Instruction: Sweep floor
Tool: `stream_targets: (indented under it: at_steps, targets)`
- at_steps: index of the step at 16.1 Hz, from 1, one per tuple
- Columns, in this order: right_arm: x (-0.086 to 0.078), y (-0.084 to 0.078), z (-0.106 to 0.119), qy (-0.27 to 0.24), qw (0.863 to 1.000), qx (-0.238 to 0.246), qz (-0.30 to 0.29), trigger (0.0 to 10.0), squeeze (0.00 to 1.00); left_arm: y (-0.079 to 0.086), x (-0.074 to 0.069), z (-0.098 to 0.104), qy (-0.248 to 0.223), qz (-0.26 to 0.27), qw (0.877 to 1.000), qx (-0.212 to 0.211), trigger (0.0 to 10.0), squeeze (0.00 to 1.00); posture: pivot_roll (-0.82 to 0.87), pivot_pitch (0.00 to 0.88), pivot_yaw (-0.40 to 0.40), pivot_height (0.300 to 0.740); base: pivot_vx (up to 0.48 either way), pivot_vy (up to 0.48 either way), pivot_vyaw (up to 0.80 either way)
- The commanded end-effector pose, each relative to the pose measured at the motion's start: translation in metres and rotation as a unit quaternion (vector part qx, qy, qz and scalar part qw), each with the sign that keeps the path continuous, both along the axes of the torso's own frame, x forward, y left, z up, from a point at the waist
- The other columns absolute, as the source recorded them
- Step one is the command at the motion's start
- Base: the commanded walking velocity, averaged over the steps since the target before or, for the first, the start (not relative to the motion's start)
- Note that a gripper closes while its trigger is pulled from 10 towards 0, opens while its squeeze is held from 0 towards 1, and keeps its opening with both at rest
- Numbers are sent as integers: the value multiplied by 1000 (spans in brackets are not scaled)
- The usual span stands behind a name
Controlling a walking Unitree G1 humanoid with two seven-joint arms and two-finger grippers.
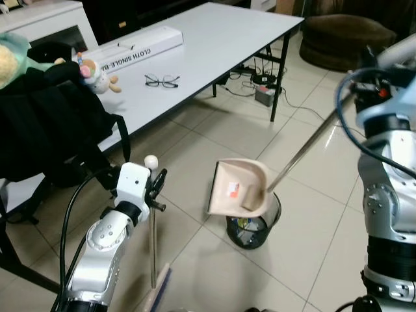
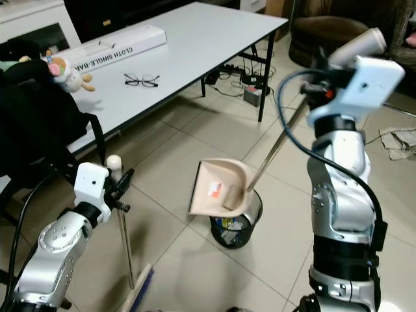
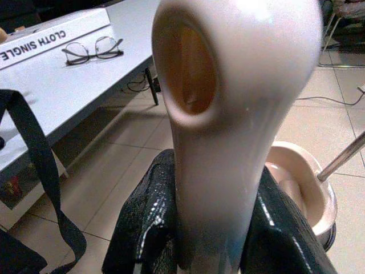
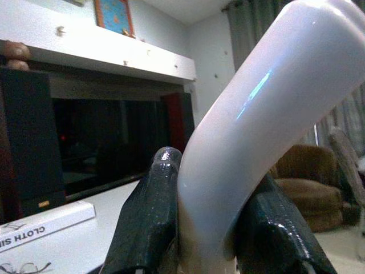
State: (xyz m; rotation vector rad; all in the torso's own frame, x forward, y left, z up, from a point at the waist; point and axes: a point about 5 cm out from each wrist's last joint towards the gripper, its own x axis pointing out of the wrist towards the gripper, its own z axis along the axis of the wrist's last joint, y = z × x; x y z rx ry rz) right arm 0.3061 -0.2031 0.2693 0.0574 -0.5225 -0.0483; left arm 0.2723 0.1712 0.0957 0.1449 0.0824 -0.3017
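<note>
Step in hand: judging from the scene, emptying the beige plastic long-handled dustpan (image 1: pixel 238 187) into the small black wire-mesh waste bin (image 1: pixel 249 229); the pan is held roughly level above the bin, its mouth out past the bin's left side.
Doing it well: bring the pan's lip inside the rim and tip the pan slowly, so the debris slides into the bin and not onto the pale floor tiles (image 1: pixel 195 260); hold the metal pole steady so the light bin is not knocked over.
Right gripper (image 4: pixel 205 222): raised high at the robot's right, both black fingers (image 4: pixel 149 222) pressed tight on the curved white grip at the top of the dustpan's pole.
Left gripper (image 3: pixel 217 228): low at the robot's left, jaws clamped on the cream handle top of the slim metal-shafted broom (image 1: pixel 153 244), which stands nearly upright, head resting on the floor.
Nearby: a white table (image 1: pixel 221 32) with black-rimmed spectacles (image 1: pixel 162 80), well apart from the bin.
</note>
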Motion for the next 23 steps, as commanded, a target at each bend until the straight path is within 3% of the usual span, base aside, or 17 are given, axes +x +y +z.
stream_targets:
  at_steps: [1,6,13,17,22,23]
  targets:
    - [-2,5,12,-36,999,-7,10,10000,0,2,0,3,-6,0,1000,11,10000,0,-48,41,84,740,0,0,0]
    - [-3,2,13,-50,998,-41,-3,10000,0,0,0,2,-4,-5,1000,14,10000,0,-50,42,87,740,0,0,0]
    - [-7,25,16,-84,988,-127,37,10000,0,-2,-1,0,0,-14,1000,18,10000,0,-48,42,84,740,0,0,0]
    - [-16,61,10,-104,959,-235,122,10000,0,-3,-1,-1,1,-19,1000,20,10000,0,-49,40,86,740,0,0,0]
    - [-31,104,-14,-114,895,-370,222,10000,0,-4,-1,-2,1,-25,999,25,10000,0,-47,38,76,740,0,0,0]
    - [-33,107,-17,-113,890,-377,231,10000,0,-4,-1,-2,1,-24,999,25,10000,0,-47,38,74,740,0,0,0]
